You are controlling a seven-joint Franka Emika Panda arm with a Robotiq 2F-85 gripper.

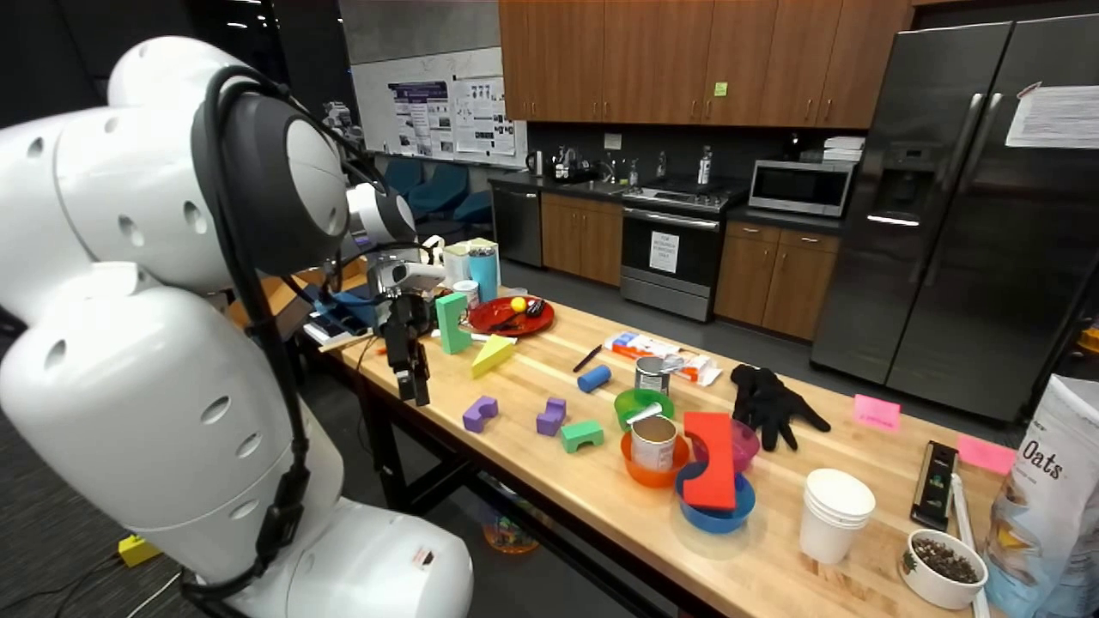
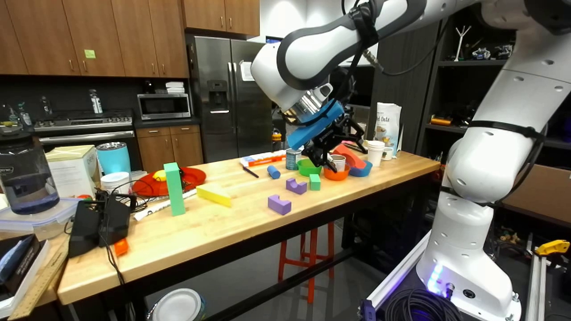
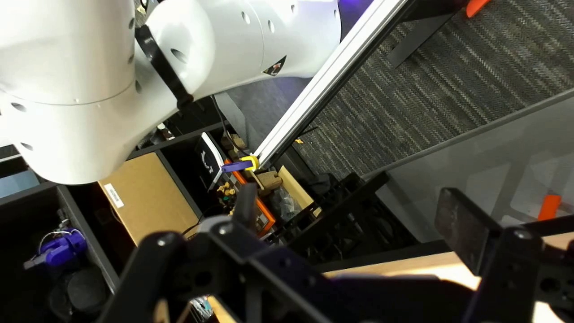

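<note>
Gripper (image 3: 350, 211) hangs in midair, its fingers standing wide apart. Two purple blocks (image 1: 479, 414) lie on the wooden tabletop (image 1: 532, 373), lower than the fingertips and apart from them; which block is nearer, hard to say. Green arched block (image 1: 579, 432) sits just beside one purple block; orange bowl (image 1: 650, 479) near it, can (image 1: 654, 444) inside.

You have a gap on the table (image 2: 192, 236) between the yellow block (image 2: 214, 195) and the purple blocks (image 2: 279, 205), with room to pass along its near edge. The upright green block (image 2: 175, 189) obstructs you at one end; at the other, the red block (image 1: 711, 463) tilts up over the blue bowl (image 1: 721, 518), an open can (image 1: 654, 453) just beside. The jaws of your tool (image 3: 350, 211) stand wide apart, with free space between them.
</note>
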